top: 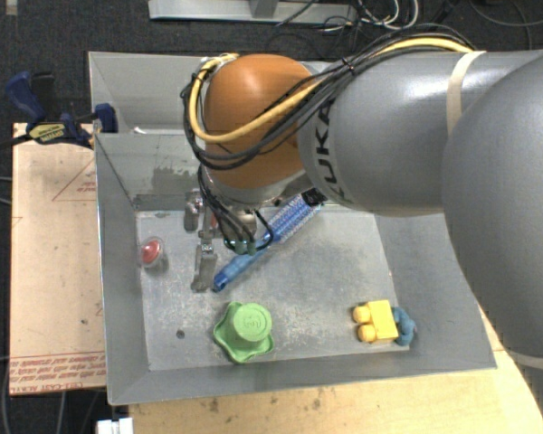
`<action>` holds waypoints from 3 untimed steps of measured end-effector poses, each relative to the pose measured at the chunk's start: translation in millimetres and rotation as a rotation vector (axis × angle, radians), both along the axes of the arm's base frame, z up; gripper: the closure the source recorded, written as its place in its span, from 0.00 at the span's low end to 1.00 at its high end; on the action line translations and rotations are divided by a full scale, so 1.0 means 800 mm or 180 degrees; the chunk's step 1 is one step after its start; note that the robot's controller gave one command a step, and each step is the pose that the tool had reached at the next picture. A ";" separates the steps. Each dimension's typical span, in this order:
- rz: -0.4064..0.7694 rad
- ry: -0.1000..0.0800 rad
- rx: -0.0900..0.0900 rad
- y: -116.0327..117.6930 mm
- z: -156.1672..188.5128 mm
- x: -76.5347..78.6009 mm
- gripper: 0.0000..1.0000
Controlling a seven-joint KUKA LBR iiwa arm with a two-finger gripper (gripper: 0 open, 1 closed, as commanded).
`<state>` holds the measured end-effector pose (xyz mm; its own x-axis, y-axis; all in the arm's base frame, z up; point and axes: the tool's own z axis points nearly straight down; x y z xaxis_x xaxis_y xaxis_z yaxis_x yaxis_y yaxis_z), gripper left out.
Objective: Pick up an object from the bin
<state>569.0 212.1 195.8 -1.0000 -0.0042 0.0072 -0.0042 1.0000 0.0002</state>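
**Hanging Low Beside a Blue Stick in the Grey Bin**

Coming in from the right of the camera view, the arm (434,134) covered much of the bin (118,242), with its orange cover (249,120) and looped cables (253,138) above the bin's middle. The gripper (203,269) pointed down at the floor of the bin, left of centre. Whether it was open or closed could not be told, as the wrist hid most of it from above.

Nearest to it lay a long blue stick (253,256), shaped rather like a toothbrush. It lay flat on a slant, its lower end just beside the gripper's tip and its upper end running up and to the right under the wrist. Whether the gripper touched it could not be made out, and nothing could be seen held in the gripper.

The other things lay apart from it. A green cap (244,331) with a wavy rim sat near the front wall, below the gripper. A small red thing (151,251) lay to the gripper's left, near the left wall. A yellow block (374,322) lay near the front right corner, touching a small blue piece (405,326).
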 end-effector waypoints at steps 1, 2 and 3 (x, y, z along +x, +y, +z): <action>0.0564 -0.0006 -0.0003 -0.076 -0.033 -0.082 0.00; 0.0798 -0.0045 0.0016 -0.086 -0.131 -0.083 0.00; 0.1784 -0.0102 -0.0006 -0.120 -0.134 -0.031 0.00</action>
<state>544.0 115.7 88.7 -0.8445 -0.5350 -0.0228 -0.5349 0.8448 -0.0104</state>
